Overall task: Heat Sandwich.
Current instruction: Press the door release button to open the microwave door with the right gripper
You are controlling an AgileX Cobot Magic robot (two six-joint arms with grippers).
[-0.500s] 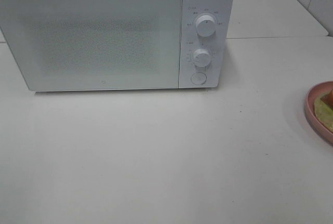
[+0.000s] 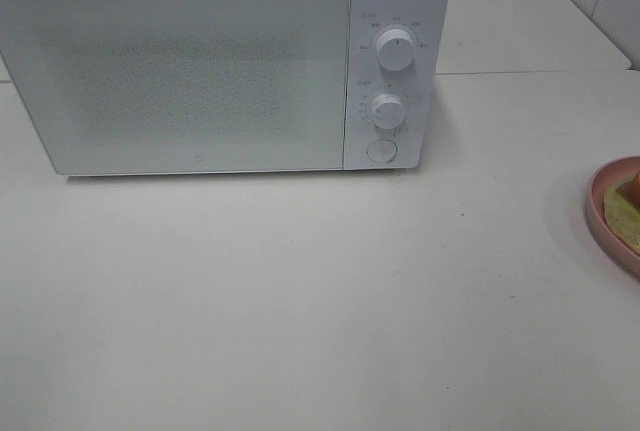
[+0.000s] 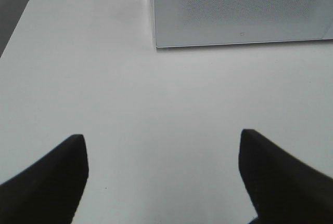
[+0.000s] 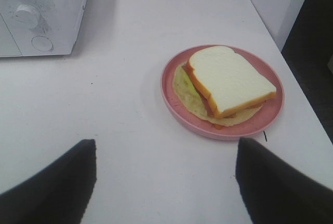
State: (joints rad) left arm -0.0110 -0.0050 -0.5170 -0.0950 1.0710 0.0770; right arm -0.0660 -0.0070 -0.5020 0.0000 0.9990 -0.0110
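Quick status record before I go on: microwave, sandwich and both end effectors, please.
microwave: at the back of the table, door shut
sandwich: on pink plate, right of the microwave, nothing touching it
left end effector: open, empty, facing the microwave
right end effector: open, empty, short of the plate
progress: sandwich not yet in the microwave

L gripper (image 3: 161,136) jaws wide apart, over white table (image 3: 104,78), microwave (image 3: 239,11) front w/ mesh window ahead
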